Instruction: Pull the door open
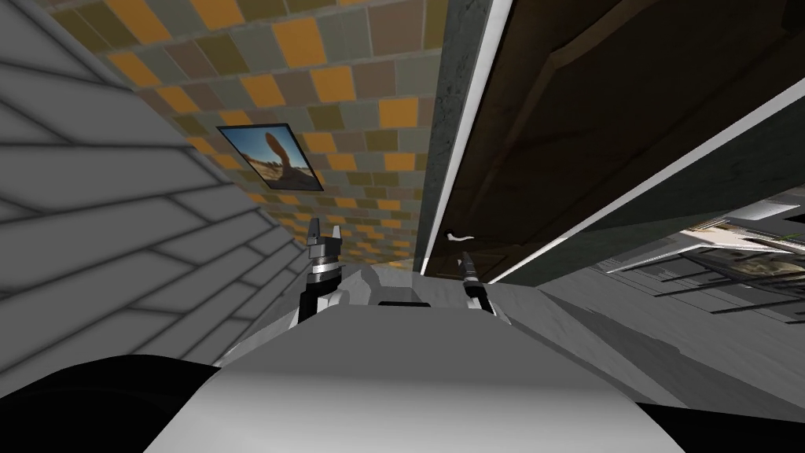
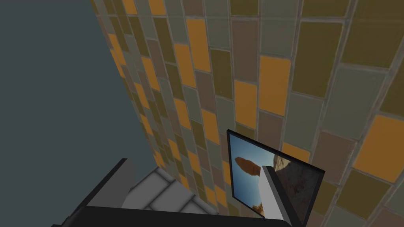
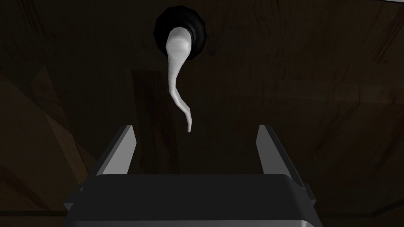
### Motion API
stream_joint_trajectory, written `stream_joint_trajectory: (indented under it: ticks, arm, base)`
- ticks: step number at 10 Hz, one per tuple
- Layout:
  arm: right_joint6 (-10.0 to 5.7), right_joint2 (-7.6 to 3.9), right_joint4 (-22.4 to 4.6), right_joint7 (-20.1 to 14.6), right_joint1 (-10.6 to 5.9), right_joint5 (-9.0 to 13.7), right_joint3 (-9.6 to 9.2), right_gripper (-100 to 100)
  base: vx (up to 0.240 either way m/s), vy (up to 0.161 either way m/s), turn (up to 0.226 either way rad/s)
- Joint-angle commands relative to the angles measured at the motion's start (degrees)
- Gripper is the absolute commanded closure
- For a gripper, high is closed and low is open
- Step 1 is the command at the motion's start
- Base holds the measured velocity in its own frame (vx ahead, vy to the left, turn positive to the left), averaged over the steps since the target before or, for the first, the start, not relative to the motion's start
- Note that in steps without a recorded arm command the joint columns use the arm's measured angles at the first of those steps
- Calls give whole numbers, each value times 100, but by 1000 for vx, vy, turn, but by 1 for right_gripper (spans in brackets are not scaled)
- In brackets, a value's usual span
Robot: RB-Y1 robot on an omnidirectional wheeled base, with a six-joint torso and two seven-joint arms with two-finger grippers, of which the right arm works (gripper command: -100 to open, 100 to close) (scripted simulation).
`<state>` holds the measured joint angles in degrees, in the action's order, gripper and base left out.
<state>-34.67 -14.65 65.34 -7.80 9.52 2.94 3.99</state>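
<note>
Right arm points its wide-open, empty claw (image 3: 196, 129) at the door handle (image 3: 177, 67)

Left end effector (image 1: 324, 230) and right end effector (image 3: 195, 129) both gape.

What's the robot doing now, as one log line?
right gripper: open, lined up before door handle, not gripping | left gripper: open, idle

Your right jaws sit before the dark wooden door (image 3: 315, 98). Its white curved lever handle (image 3: 178, 79) is straight ahead, tip toward the gap between them, touching neither. Left of the door runs the chequered tiled wall (image 1: 354, 79). The framed landscape picture (image 1: 271, 157) hangs on it, ahead of your left jaws.
</note>
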Motion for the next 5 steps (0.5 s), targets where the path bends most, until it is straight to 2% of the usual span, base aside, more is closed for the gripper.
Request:
stream_joint_trajectory:
  ticks: [1,4,5]
  arm:
    - [-32,-36,-212,-1,-77,0,19,-100]
    - [-62,-82,-456,-3,-156,-2,43,-100]
    - [-43,-79,-389,-7,-134,0,38,-100]
  base:
    - [102,-47,37]
    - [104,-58,38]
    - [47,-22,12]
